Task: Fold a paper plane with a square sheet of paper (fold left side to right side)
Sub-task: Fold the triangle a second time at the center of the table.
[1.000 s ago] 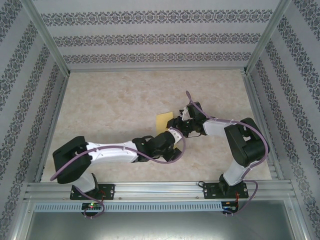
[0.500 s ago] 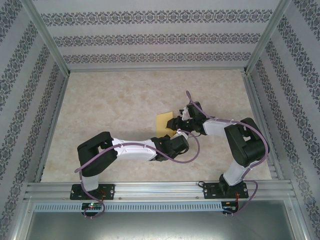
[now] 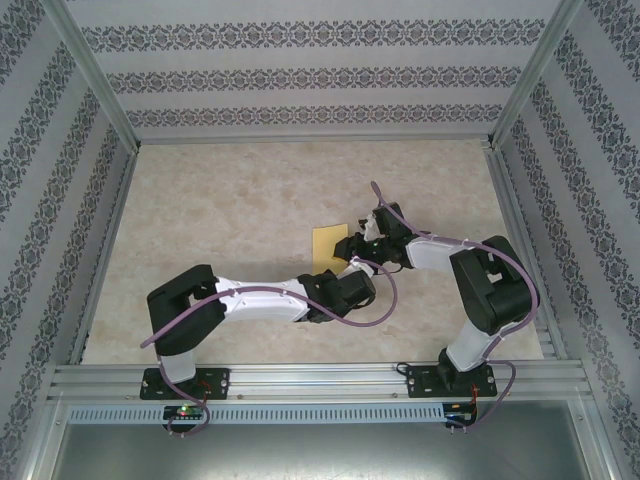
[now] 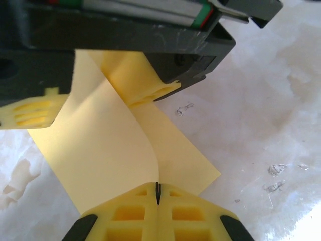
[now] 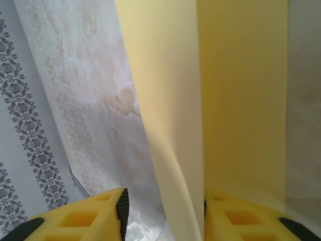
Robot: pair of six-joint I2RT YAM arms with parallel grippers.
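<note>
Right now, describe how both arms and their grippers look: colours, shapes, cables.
The left arm and right arm have white shells with bulky black joints, and a purple cable loops loosely along each. The left gripper and right gripper carry bright yellow fingers moulded with rectangular pockets, trimmed black at the outer edges.

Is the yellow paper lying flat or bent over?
Bent over: one flap of the paper curls above the rest, pinched in the shut left gripper.
</note>
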